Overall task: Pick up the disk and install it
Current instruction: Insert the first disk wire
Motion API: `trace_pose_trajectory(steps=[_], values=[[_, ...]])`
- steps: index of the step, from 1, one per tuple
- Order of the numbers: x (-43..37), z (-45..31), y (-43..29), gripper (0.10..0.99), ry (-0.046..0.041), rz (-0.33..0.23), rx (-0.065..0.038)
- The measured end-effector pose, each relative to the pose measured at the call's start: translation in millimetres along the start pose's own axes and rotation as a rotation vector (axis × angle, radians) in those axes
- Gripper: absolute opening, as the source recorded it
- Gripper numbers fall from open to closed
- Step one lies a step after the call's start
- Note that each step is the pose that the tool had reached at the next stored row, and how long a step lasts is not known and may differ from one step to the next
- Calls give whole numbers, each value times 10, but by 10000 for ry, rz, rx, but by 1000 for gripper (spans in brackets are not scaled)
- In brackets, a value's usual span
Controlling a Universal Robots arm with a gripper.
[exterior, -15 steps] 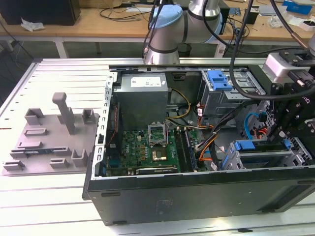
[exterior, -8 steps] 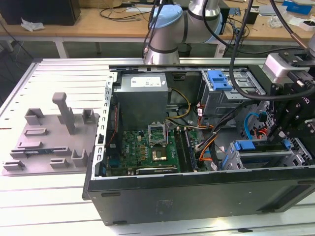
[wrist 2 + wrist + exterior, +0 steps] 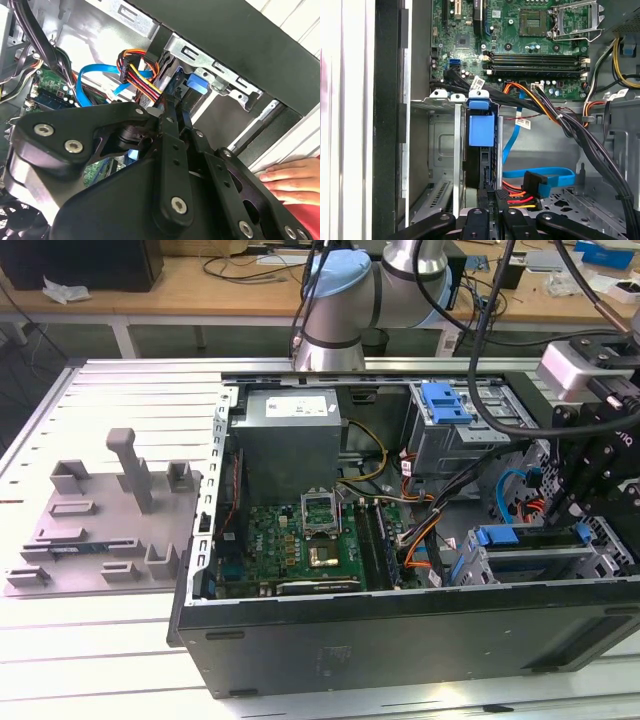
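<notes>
In the first wrist view the gripper [image 3: 489, 212] stands at the drive cage [image 3: 440, 150], its fingers closed narrowly on the edge of the disk [image 3: 481, 131]; the disk sits upright in the cage slot, blue bracket showing. A hand [image 3: 290, 180] rests beside the computer case [image 3: 400, 640] on the bench [image 3: 100, 650].

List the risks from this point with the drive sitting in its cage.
1. The disk stands between the drive cage rails; pushed at a tilt, it may jam instead of seating.
2. The power cables lie right beside the robot hand and could be snagged.
3. A person's hand rests by the case edge, close to the arm, and could be struck.
</notes>
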State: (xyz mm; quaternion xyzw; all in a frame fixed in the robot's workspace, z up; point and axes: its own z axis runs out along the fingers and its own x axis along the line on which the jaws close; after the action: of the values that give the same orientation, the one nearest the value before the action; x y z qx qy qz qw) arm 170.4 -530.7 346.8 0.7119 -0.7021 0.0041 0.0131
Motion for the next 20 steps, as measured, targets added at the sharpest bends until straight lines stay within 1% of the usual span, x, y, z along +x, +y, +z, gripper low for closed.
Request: trace_pose_trajectory(steps=[5,20], values=[[1,0,0,169,-4,301,-7],[17,3,0,169,-2,328,-8]])
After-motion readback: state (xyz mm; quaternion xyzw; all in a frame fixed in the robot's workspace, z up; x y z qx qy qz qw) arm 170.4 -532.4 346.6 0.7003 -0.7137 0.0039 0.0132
